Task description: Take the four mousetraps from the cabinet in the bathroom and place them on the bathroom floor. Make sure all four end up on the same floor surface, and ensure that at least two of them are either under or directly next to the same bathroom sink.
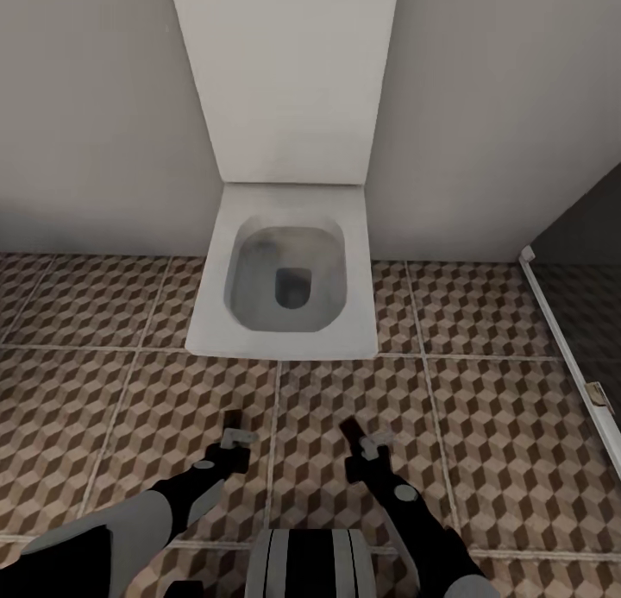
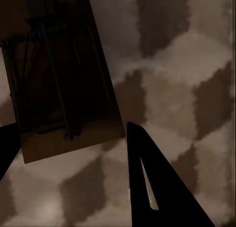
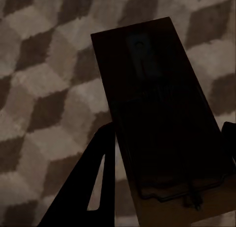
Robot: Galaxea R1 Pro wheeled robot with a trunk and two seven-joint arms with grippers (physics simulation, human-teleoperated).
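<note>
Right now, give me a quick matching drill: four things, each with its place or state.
1. toilet
2. left gripper
3. right gripper
4. floor

a. cube-pattern tiles
b. against the wall, lid up
c. holds a mousetrap, wire side to the wrist camera
d. holds a dark mousetrap over the tiles

Pairs: 1-b, 2-c, 3-d, 4-a

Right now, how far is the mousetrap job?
Midway, as it looks. Each gripper carries one mousetrap: left mousetrap, right mousetrap, each between the jaws above the patterned bathroom floor. The robot faces the toilet. No trap lies on the visible floor yet; placing them by a sink remains.
</note>
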